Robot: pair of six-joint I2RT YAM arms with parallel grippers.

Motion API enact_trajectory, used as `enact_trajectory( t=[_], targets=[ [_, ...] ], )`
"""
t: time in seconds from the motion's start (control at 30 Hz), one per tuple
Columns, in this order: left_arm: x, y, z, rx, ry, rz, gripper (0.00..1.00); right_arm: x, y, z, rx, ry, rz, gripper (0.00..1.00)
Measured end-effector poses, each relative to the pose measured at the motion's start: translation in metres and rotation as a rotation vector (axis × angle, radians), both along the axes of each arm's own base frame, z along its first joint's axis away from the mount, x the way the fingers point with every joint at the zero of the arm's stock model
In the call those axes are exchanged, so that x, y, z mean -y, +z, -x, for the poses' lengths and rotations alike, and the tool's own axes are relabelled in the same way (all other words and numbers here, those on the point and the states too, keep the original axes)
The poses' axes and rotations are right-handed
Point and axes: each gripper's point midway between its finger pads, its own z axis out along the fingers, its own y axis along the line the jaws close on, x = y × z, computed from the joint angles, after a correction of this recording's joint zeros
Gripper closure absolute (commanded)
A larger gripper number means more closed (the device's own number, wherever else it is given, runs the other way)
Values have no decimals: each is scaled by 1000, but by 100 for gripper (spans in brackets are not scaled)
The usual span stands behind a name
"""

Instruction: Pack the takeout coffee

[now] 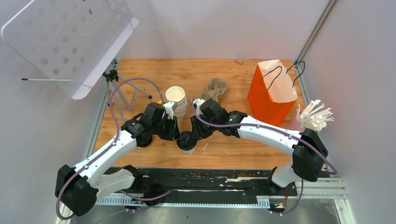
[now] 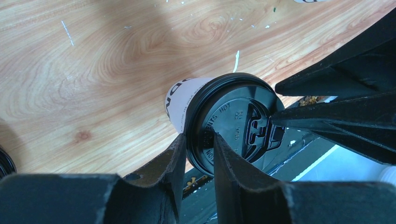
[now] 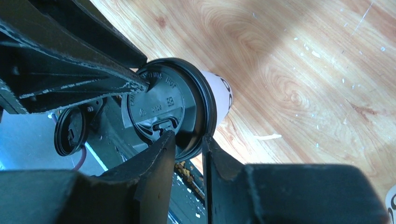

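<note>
Black gripper parts hide only the edges of the takeout coffee from above. Its round lid and part of its white side show there, at the lower middle of the wooden table. In both wrist views the lid cuts off the dark letters on the cup's side, so they cannot be read. The cup's bottom is hidden in every view.

The left gripper is almost closed. One finger sits on top of the lid and the other sits outside the rim, but they do not pinch the rim. The right gripper sits at the rim the same way from the other side.

The cup stands straight up on the wood with its lid on top. Its long side runs up and down. A loose black lid lies near it, at the left of the right wrist view.
</note>
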Motion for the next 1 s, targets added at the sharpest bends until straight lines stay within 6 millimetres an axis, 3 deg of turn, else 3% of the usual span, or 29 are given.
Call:
enact_trajectory(
  t=[0.2, 0.4, 0.6, 1.0],
  targets=[
    [1, 0, 0, 3, -3, 6, 66, 5, 3, 4, -14, 0, 18, 73],
    [4, -1, -1, 9, -6, 25, 66, 2, 17, 10, -22, 19, -30, 84],
    [7, -1, -2, 12, -9, 39, 65, -5, 23, 15, -39, 46, -75, 84],
    [9, -2, -2, 9, -9, 54, 65, -2, 12, 16, -59, 48, -64, 85]
  ],
)
